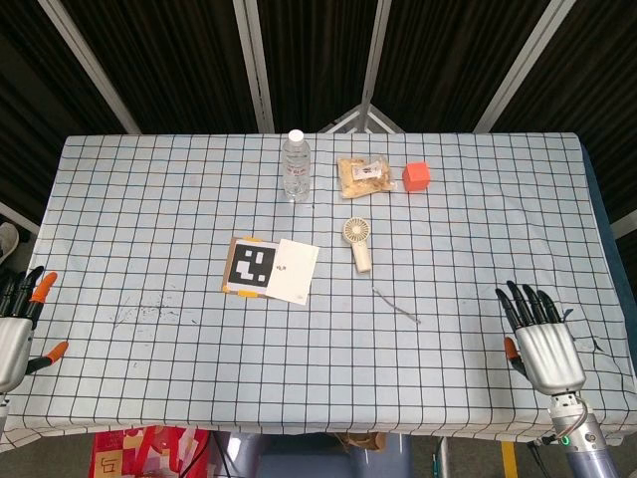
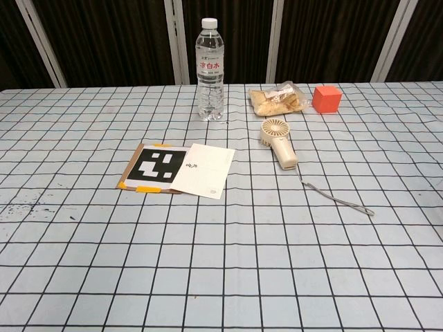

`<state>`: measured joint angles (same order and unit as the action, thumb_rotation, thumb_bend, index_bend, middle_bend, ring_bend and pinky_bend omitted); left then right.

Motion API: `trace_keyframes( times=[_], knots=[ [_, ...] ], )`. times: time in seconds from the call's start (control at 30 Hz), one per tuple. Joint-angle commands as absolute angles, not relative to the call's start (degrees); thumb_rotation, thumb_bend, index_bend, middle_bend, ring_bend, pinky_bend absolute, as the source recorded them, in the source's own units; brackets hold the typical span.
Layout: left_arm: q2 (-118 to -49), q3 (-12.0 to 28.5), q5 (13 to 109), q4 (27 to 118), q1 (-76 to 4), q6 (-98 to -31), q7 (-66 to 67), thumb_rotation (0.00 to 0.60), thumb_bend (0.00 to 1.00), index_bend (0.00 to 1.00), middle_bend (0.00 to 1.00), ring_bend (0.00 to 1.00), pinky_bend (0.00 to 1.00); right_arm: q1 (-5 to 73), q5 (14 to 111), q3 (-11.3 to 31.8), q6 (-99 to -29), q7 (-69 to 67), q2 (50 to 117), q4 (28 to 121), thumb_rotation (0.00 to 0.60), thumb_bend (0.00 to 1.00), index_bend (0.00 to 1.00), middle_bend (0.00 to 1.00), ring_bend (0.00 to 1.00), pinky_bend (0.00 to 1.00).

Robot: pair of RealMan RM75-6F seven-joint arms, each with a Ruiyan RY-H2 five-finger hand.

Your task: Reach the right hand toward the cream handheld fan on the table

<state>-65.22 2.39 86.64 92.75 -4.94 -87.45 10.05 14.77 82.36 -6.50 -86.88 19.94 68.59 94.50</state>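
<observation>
The cream handheld fan point(image 1: 359, 242) lies flat near the middle of the checked table, its round head toward the far side and its handle toward me; the chest view shows the fan point(image 2: 279, 143) with a grey wrist cord point(image 2: 339, 200) trailing to the right. My right hand point(image 1: 538, 335) rests at the near right edge of the table, fingers spread and holding nothing, well to the right of and nearer than the fan. My left hand point(image 1: 18, 324) sits at the near left edge, fingers apart and empty. Neither hand appears in the chest view.
A water bottle point(image 1: 296, 165) stands at the back, with a snack bag point(image 1: 364, 175) and an orange cube point(image 1: 416, 176) to its right. A marker card with a white sheet point(image 1: 271, 268) lies left of the fan. The table's front edge point(image 1: 299, 430) runs below the hands.
</observation>
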Motion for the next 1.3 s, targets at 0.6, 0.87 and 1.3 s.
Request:
trace_keyframes(
  times=[0.6,0.87,1.3],
  knots=[
    [-64.5,2.32,86.49,93.5,-5.2,-86.44,7.41,0.6,0.09,0.0,0.0,0.0,0.0,26.37,74.21,8.38,-74.63,27.76,80.84,96.82,0.6,0.49,0.0,0.7,0.8,0.9],
    [-64.0,2.48,86.44,93.02,-5.65,-85.72,6.61,0.6,0.09,0.0,0.0,0.0,0.0,34.36,60.97,12.43,-63.48,36.63,90.86,89.33,0.6,0.59,0.0,0.79,0.88,0.95],
    [-63.13,2.62,85.27,93.39,-6.0,-84.3,5.41,0.6,0.09,0.0,0.0,0.0,0.0,40.37,50.6,15.0,-57.72,39.57,101.67,77.05,0.6,0.64,0.0,0.79,0.89,0.95]
  ],
)
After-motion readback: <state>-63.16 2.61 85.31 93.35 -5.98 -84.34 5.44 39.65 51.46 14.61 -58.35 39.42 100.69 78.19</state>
